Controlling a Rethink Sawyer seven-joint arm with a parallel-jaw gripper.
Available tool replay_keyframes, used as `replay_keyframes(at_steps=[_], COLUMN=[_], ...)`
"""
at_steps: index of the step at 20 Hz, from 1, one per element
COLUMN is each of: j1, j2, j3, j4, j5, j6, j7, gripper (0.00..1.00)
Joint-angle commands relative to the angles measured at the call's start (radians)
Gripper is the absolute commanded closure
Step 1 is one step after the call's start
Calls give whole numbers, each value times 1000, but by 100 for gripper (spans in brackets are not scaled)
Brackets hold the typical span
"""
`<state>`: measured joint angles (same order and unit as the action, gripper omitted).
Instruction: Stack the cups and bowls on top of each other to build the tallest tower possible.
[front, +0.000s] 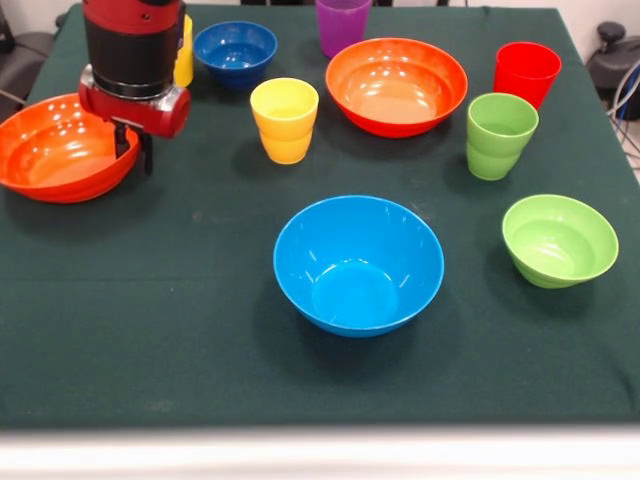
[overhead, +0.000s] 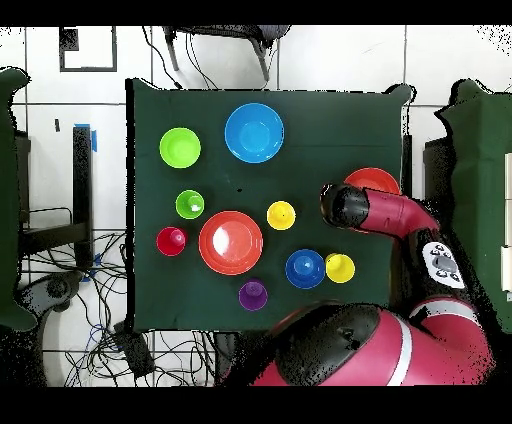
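Note:
My gripper (front: 133, 150) hangs over the inner rim of the left orange-red bowl (front: 50, 150), one finger on each side of the rim, open. In the overhead view my arm (overhead: 345, 207) covers part of that bowl (overhead: 378, 180). The large light-blue bowl (front: 358, 265) stands at the front middle. The second orange-red bowl (front: 397, 85), yellow-orange cup (front: 285, 120), red cup (front: 526, 72), lime green cup (front: 498, 135) and lime green bowl (front: 559, 240) each stand alone on the cloth. No tower stands.
A small dark blue bowl (front: 236, 50), a purple cup (front: 342, 25) and a yellow cup (front: 185, 55), partly behind my arm, stand at the far edge. The dark green cloth (front: 180, 300) ends at the table's front edge.

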<state>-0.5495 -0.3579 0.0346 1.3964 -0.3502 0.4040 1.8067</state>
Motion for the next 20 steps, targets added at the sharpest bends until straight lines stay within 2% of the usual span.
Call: replay_keyframes(at_steps=[1, 10, 20], j1=[60, 103, 196], j2=[52, 34, -5], j3=[153, 146, 114], j4=[-16, -33, -66], j5=[-26, -18, 1], j6=[102, 115, 168], j7=[-90, -72, -34], gripper=[100, 100, 100])
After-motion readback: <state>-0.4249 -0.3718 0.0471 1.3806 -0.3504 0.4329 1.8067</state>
